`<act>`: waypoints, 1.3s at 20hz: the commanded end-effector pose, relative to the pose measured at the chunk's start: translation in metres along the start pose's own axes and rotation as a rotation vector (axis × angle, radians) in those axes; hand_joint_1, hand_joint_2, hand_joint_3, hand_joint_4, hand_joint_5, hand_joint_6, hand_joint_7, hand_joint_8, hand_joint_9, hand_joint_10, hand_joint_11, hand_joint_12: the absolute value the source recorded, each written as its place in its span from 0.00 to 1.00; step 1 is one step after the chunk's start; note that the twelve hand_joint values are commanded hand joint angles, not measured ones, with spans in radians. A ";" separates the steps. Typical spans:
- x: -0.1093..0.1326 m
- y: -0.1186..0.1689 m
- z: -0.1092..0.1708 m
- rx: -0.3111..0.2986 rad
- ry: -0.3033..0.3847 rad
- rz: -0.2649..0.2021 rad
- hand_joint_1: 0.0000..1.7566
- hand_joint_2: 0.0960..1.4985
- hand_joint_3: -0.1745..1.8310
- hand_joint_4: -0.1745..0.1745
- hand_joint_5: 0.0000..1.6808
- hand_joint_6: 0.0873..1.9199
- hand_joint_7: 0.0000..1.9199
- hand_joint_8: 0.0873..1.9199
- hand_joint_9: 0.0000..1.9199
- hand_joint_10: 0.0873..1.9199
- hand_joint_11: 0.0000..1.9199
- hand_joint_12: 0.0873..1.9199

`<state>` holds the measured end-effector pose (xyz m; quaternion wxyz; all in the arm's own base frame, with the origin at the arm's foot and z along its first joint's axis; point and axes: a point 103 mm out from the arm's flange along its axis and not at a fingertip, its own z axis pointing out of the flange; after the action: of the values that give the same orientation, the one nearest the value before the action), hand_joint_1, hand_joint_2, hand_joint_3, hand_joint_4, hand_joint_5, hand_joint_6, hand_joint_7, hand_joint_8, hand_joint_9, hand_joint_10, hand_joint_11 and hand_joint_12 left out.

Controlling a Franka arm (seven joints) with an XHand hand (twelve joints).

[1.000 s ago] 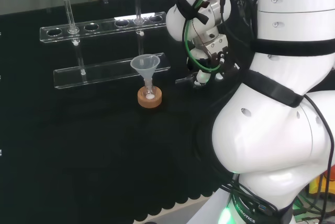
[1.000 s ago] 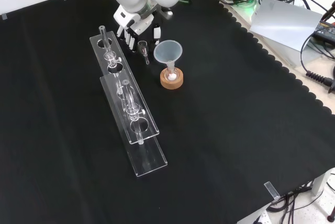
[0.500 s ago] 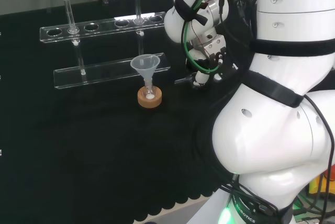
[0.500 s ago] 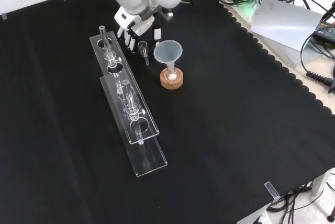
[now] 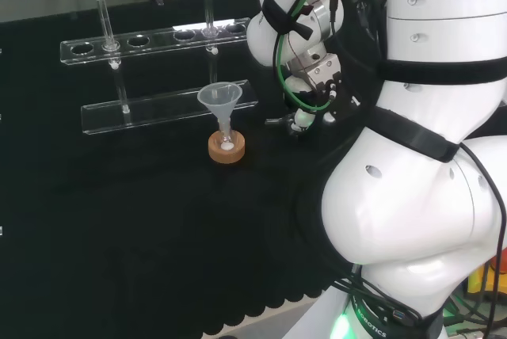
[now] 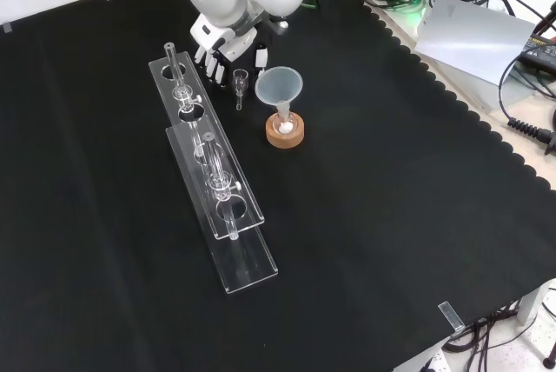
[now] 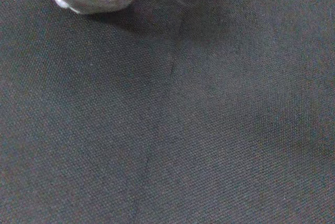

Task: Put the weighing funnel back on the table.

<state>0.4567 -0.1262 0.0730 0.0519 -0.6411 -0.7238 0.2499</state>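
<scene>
Judging from the front view, the weighing funnel (image 6: 239, 83) is down at or just above the black cloth of the counter (image 6: 391, 181), at about ten o'clock from the funnel (image 6: 278, 86) and just beside the clear rack (image 6: 217, 189), with the hand (image 6: 222, 43) hanging close over it at about eleven o'clock. Whether the hand grips the piece or has let it go I cannot tell, so the lowering looks all but done, and what seems left is a clear release and the hand's lift away
</scene>
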 end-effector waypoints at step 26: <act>-0.022 -0.051 -0.058 -0.067 -0.007 0.046 0.45 0.41 0.33 0.40 0.21 0.12 0.19 0.37 0.29 0.32 0.12 0.71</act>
<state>0.4473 -0.1319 0.1167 0.0395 -0.6541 -0.7138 0.2469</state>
